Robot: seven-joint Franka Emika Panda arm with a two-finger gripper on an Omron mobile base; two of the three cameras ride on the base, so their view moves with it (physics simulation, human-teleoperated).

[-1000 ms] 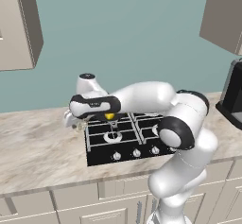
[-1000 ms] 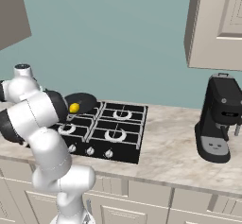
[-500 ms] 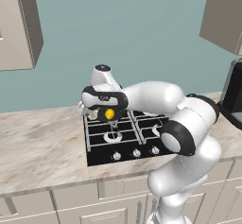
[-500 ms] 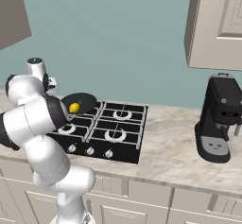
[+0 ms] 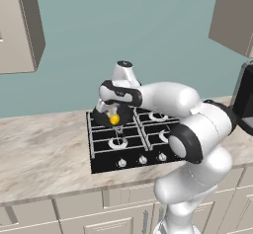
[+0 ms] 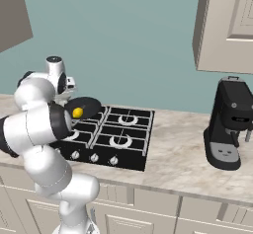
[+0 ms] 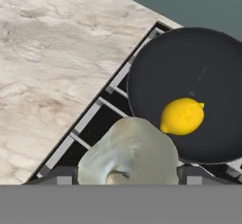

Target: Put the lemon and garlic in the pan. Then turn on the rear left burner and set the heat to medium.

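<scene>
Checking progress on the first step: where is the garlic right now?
The garlic is held between the fingers of the gripper, seen close up in the hand view, above the stove's left edge beside the pan, where the lemon already lies.

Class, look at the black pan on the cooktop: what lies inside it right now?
Inside the pan lies the lemon, alone on the dark base. The garlic, held between the gripper's fingers, hides the pan's near rim, so that strip cannot be seen.

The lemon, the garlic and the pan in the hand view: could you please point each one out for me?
lemon (image 7: 182, 116), hand view, middle of its yellow skin.
garlic (image 7: 130, 154), hand view, middle of the pale bulb.
pan (image 7: 179, 72), hand view, bare black floor above the lemon.
</scene>
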